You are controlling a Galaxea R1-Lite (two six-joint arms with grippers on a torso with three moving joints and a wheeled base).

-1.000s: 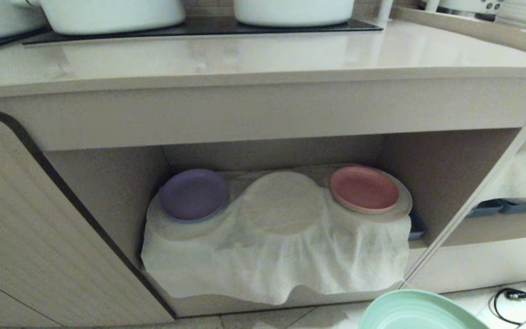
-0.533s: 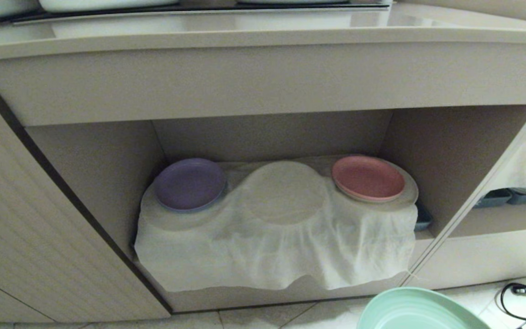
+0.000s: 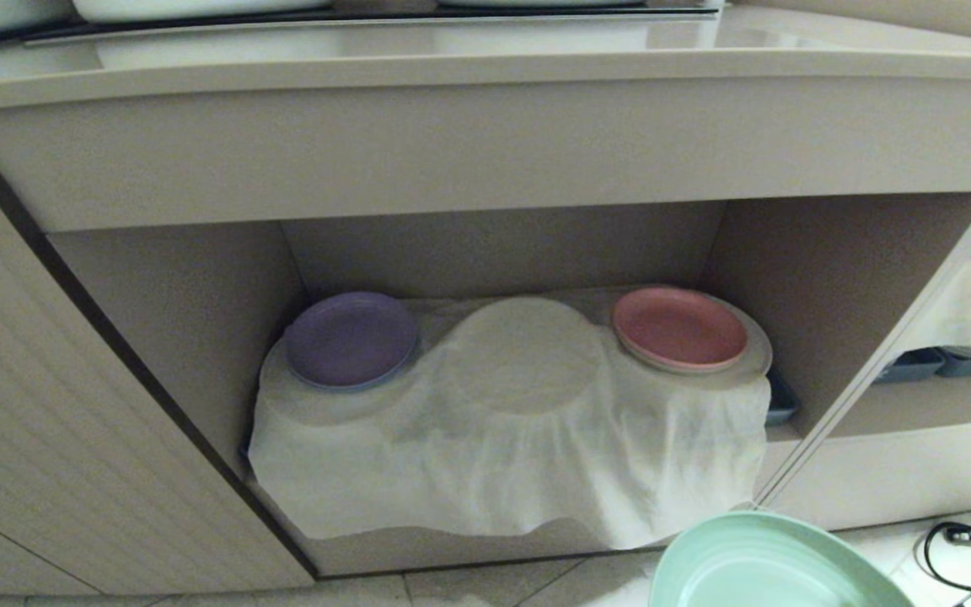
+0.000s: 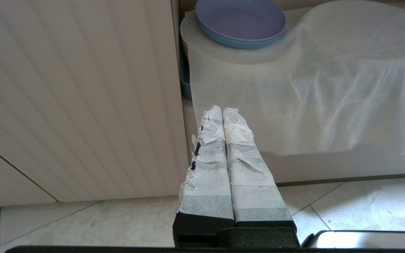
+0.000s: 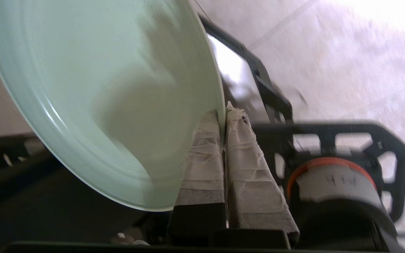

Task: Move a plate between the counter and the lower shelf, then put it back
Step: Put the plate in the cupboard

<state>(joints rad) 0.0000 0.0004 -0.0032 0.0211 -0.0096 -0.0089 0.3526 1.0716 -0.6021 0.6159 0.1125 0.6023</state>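
Plate [image 3: 755, 565] cut by frame edge; cloth [image 3: 519, 438] perhaps hides stacks.

My right gripper [image 5: 222, 114] is clamped on the rim of the mint-green plate [image 5: 100, 91], one taped finger [image 5: 202, 158] lying against its inner face and the other behind the edge. The plate stands tilted, spreading away from my fingertips to one side and filling most of what I see. On the gripper's other side sits a black frame [image 5: 364, 140] with an orange-ringed cylinder [image 5: 332, 182], above pale floor tiles [image 5: 329, 52].
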